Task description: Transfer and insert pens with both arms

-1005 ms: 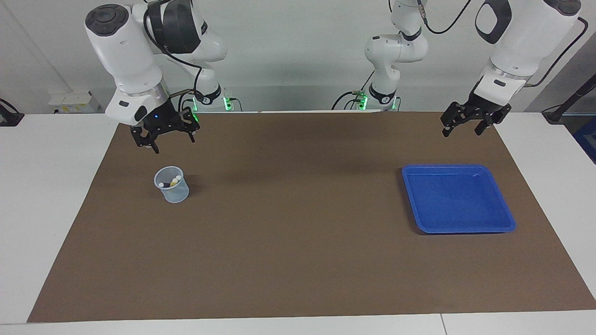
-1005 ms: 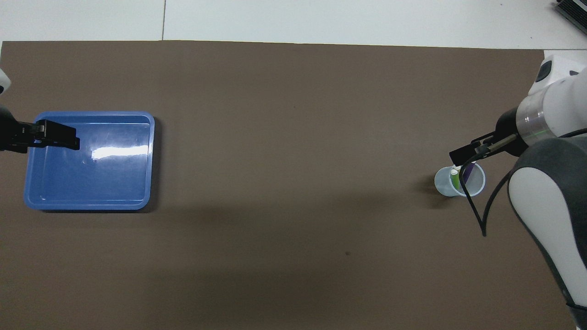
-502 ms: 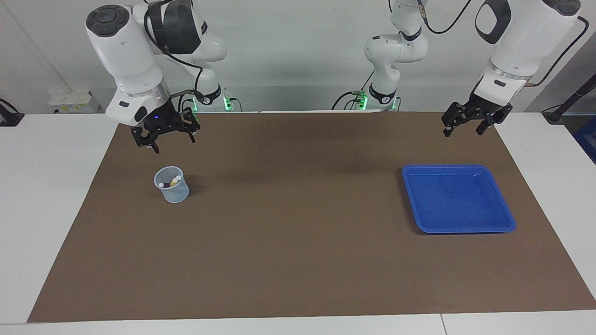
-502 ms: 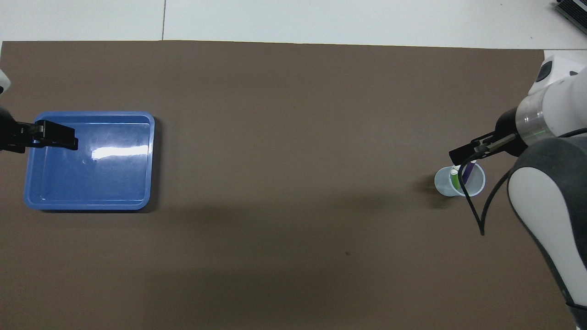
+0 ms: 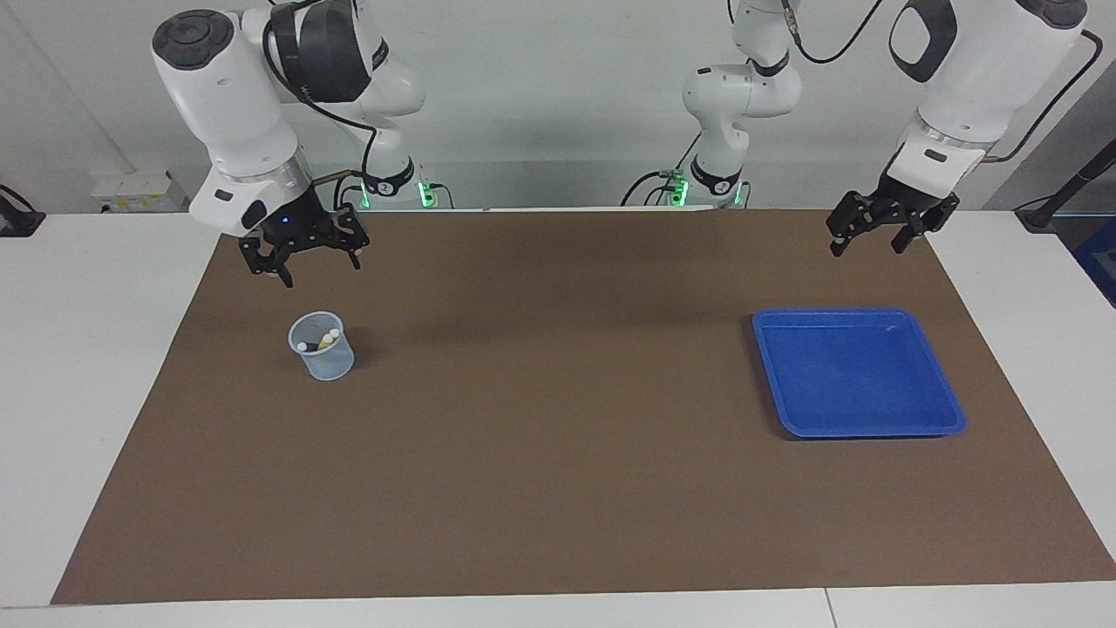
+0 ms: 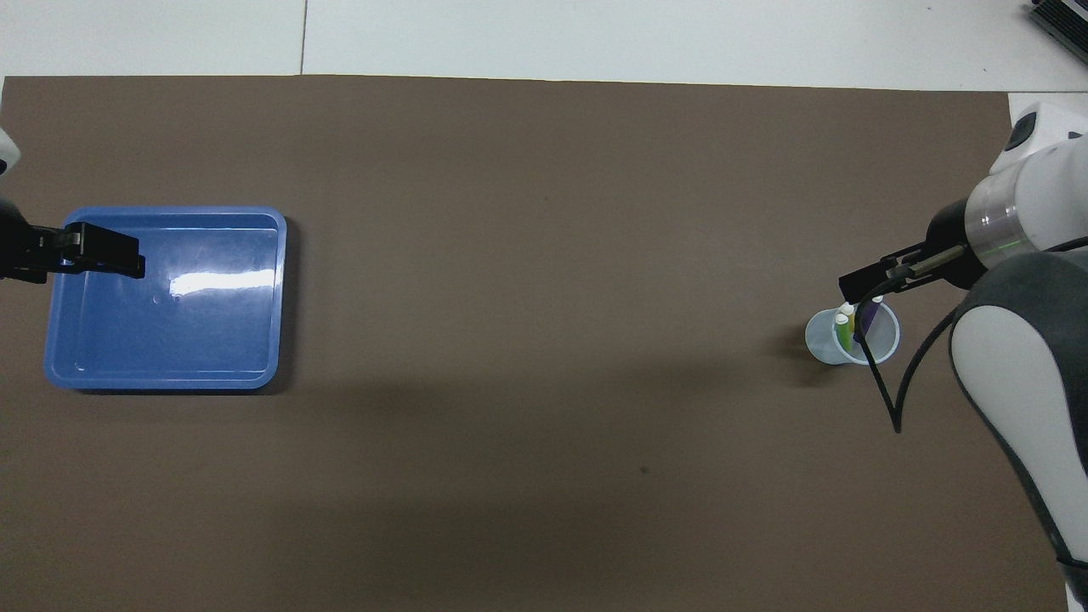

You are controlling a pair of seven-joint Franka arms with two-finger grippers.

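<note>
Standing together in a clear plastic cup (image 5: 322, 346), the pens (image 5: 319, 342) are seen with their pale caps pointing up, leaning against the cup's wall. From overhead a green barrel (image 6: 843, 332) and a purple barrel (image 6: 867, 320) can be told apart inside the cup; in the facing view a yellow barrel is glimpsed among the caps. The cup is set upright on a brown mat (image 5: 558, 453) toward the right arm's end of the table, in the part of the mat nearer to the robots.

Above the mat, near the cup, the right gripper (image 5: 299, 254) is held raised, clear of the cup's rim; its fingers are spread apart and nothing is gripped between them. A black cable is draped from its wrist.

Toward the left arm's end of the table a blue tray (image 5: 950, 410) is laid flat on the mat, well apart from the cup. The left gripper (image 5: 872, 235) is held up in the air over the tray, its fingers likewise spread and nothing carried. The mat is laid over a white table (image 5: 87, 366).
</note>
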